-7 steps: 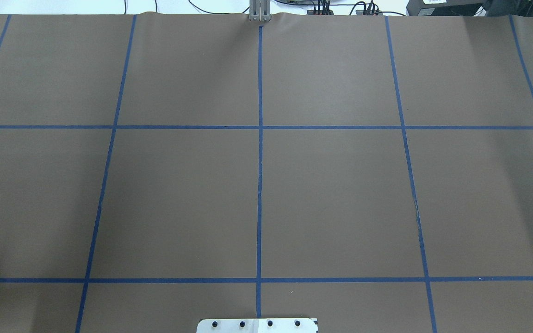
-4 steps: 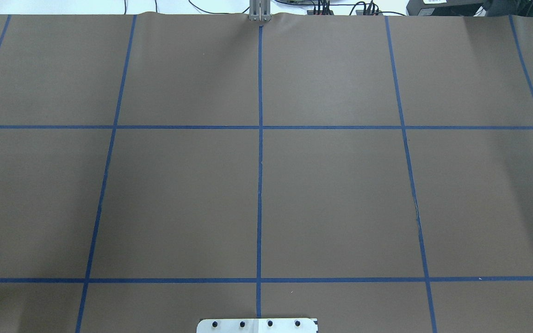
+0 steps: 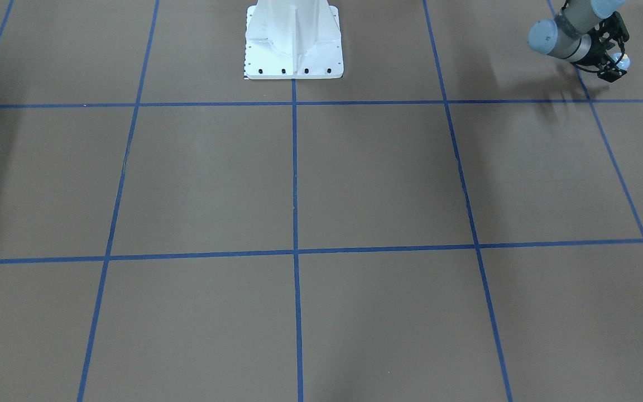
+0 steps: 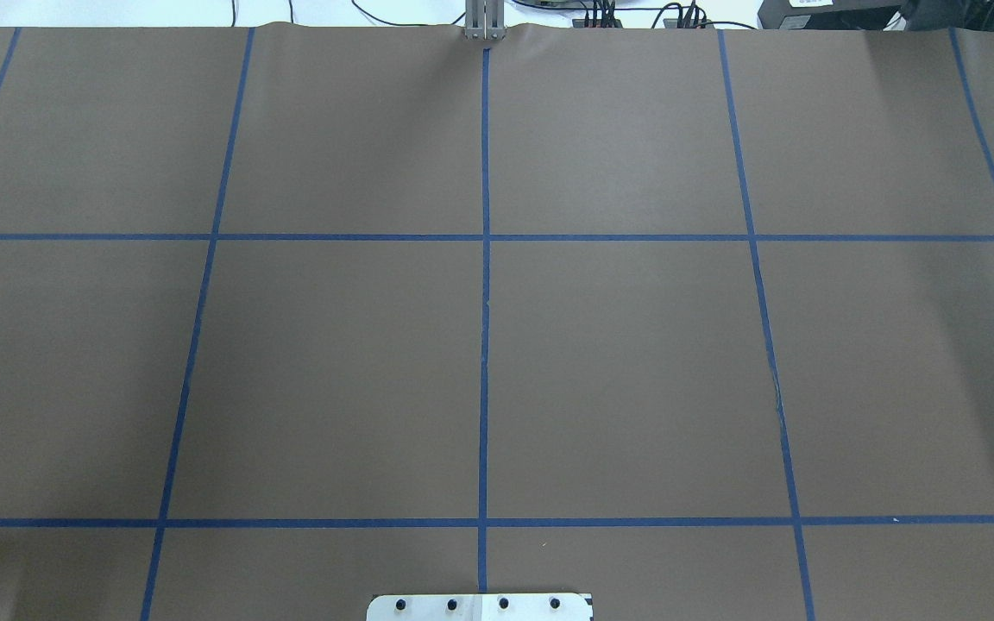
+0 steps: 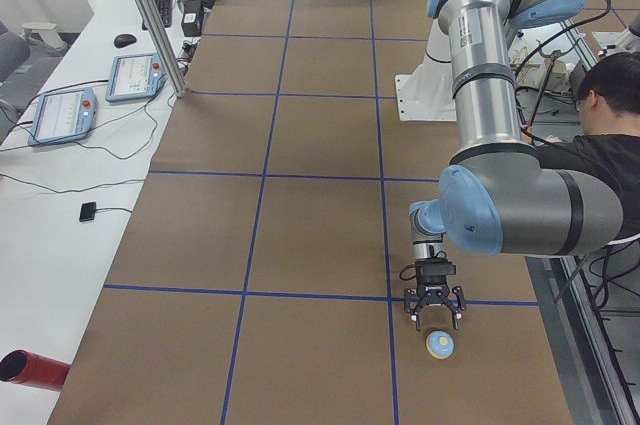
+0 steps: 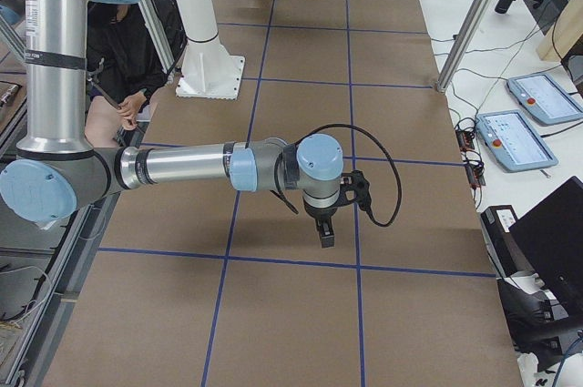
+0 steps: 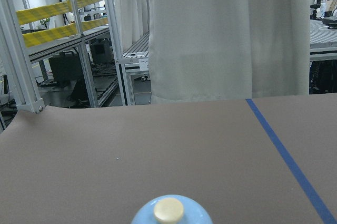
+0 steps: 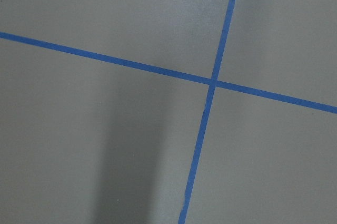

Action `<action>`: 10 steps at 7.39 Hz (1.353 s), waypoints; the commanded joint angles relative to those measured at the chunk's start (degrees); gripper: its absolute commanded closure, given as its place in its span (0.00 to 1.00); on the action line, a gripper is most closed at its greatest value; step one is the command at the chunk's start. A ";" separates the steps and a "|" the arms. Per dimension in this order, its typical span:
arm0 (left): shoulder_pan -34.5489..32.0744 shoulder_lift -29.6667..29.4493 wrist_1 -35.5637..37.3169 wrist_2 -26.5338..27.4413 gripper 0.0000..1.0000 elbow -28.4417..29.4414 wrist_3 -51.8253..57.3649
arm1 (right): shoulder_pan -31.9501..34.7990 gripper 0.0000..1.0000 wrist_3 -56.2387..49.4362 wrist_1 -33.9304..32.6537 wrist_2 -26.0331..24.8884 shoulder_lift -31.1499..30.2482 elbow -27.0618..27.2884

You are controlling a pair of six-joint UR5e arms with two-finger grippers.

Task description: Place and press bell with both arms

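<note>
The bell (image 5: 440, 344) is a light-blue dome with a cream button. It stands on the brown table near the left end. It also shows in the left wrist view (image 7: 171, 212) at the bottom edge, and in the front-facing view (image 3: 621, 59), partly behind the gripper. My left gripper (image 5: 433, 320) is open, strongly tilted, just above and beside the bell, apart from it; it also shows in the front-facing view (image 3: 613, 68). My right gripper (image 6: 325, 239) points down over the table near a tape crossing; I cannot tell whether it is open or shut. Neither arm shows in the overhead view.
Blue tape lines (image 4: 485, 285) divide the brown table cover into squares. The white pedestal (image 3: 293, 39) stands at the robot's side. A metal post (image 4: 484, 21) stands at the far edge. A person (image 5: 600, 145) sits near the left arm. Two teach pendants (image 5: 80, 110) lie on a side bench.
</note>
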 commanded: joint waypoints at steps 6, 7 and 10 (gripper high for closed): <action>0.91 -0.09 -1.88 -0.06 0.00 2.73 -0.60 | 0.00 0.00 0.00 -0.16 0.00 -0.01 0.41; 1.86 -0.17 -1.96 -0.06 0.00 2.73 -1.04 | 0.00 0.00 0.00 -0.16 -0.09 -0.01 0.41; 2.84 -0.26 -2.57 -0.06 0.00 3.87 -1.31 | 0.00 0.00 0.00 -0.16 -0.09 -0.01 0.41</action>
